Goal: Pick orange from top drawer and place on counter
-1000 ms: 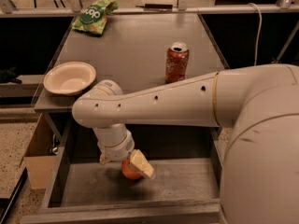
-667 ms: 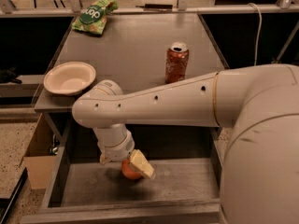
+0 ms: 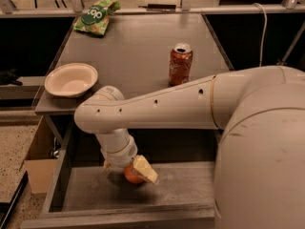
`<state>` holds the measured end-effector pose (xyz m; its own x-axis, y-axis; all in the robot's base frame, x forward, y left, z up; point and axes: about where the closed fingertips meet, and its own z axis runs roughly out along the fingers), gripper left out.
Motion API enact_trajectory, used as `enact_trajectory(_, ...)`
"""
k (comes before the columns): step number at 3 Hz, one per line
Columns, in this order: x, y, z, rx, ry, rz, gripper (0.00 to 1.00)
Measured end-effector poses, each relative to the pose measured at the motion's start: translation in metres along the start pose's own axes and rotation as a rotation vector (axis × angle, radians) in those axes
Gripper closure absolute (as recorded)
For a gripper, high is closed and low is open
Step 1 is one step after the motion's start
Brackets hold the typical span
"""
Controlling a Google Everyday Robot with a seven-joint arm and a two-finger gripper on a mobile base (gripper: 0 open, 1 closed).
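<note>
The orange lies in the open top drawer, left of its middle. My gripper reaches down into the drawer from the white arm, and its pale fingers sit on either side of the orange, still wide open. Only part of the fruit shows between them. Behind and above the drawer lies the grey counter.
On the counter stand an orange-red soda can at the right, a white bowl at the front left corner and a green chip bag at the back left. My white arm fills the right side. A cardboard box sits left of the drawer.
</note>
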<state>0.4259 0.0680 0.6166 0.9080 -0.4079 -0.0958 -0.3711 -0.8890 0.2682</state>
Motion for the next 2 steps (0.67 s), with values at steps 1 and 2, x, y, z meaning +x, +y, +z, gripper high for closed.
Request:
enact_trajectory(1,0.0000,0.0000,0.0000,0.000,0.000,0.000,0.18)
enact_trajectory(2,0.0000,0.0000,0.0000,0.000,0.000,0.000,0.41)
